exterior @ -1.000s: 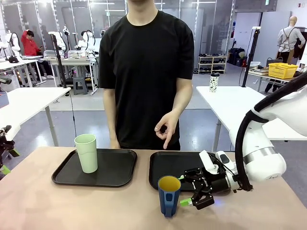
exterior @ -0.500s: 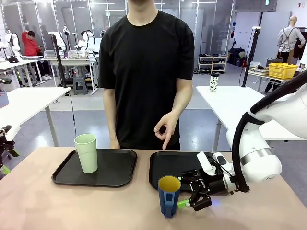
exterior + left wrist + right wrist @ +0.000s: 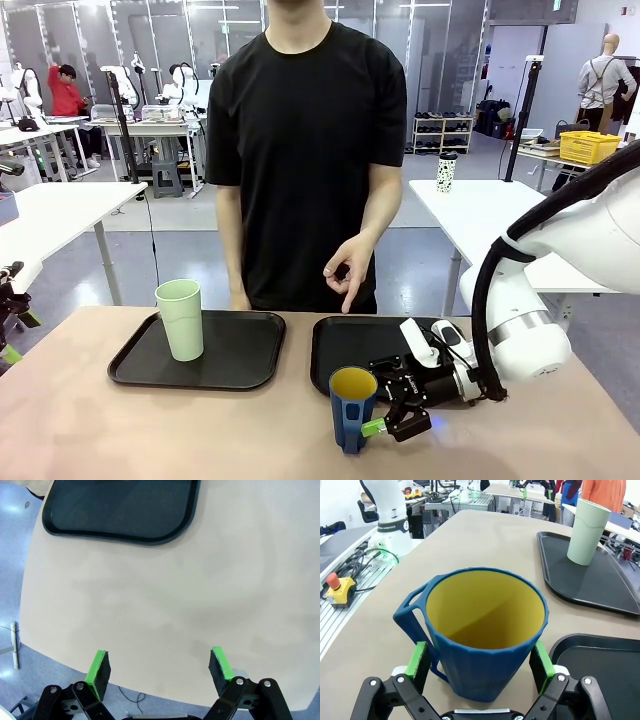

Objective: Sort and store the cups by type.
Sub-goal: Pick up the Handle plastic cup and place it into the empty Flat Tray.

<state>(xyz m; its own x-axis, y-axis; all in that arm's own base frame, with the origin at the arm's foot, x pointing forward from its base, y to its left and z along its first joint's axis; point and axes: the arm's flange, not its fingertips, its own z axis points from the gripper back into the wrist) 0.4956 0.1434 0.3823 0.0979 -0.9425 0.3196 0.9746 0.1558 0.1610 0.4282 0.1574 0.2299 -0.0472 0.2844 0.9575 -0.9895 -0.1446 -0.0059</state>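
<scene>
Pale green tumbler (image 3: 181, 319) stands upright on the left tray (image 3: 240, 362). Dark blue cup (image 3: 351, 409) stands on the table (image 3: 100, 430), at 6 o'clock from the right tray (image 3: 345, 345). Right wrist view shows the cup's handle (image 3: 412, 610) at 9 o'clock. Right gripper (image 3: 376, 400) lies level, jaws fully open, pads (image 3: 416, 660) flanking the cup without gripping. Left gripper (image 3: 159, 667) hovers wide open, empty, over the table edge. Person's hand (image 3: 347, 268) hangs above the right tray.

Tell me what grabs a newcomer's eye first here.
The dark blue cup with its yellow inside stands in front of the right tray, the right gripper open around it. Behind, the pale green tumbler stands upright on the left tray, with a person's hand pointing down.
</scene>
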